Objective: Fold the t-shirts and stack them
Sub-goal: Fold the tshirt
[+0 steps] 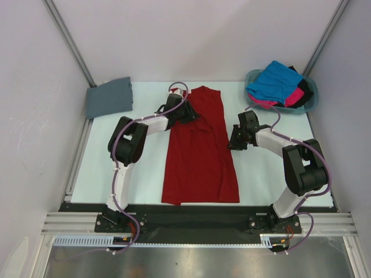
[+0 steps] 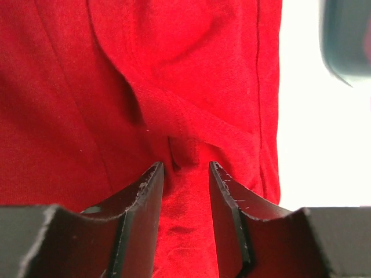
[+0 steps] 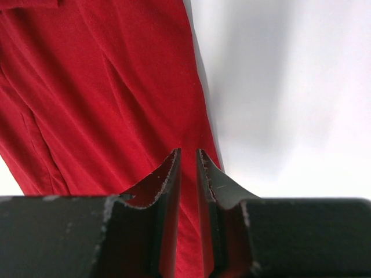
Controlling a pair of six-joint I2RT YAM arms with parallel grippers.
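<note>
A deep red t-shirt [image 1: 200,156] lies on the white table as a long strip, collar end at the far side. My left gripper [image 1: 188,114] is down on its far left part. In the left wrist view the jaws [image 2: 185,165] stand narrowly apart, and red cloth [image 2: 174,87] fills the gap. My right gripper [image 1: 233,143] is at the shirt's right edge. Its jaws [image 3: 188,152] are nearly together on the red side edge. A slate grey t-shirt [image 1: 109,97] lies folded at the far left.
A teal basket [image 1: 310,104] at the far right corner holds a bright blue t-shirt [image 1: 275,81], a hot pink one [image 1: 295,95] and a black one [image 1: 304,98]. Bare white table [image 1: 272,174] lies right of the red shirt. Enclosure walls close in both sides.
</note>
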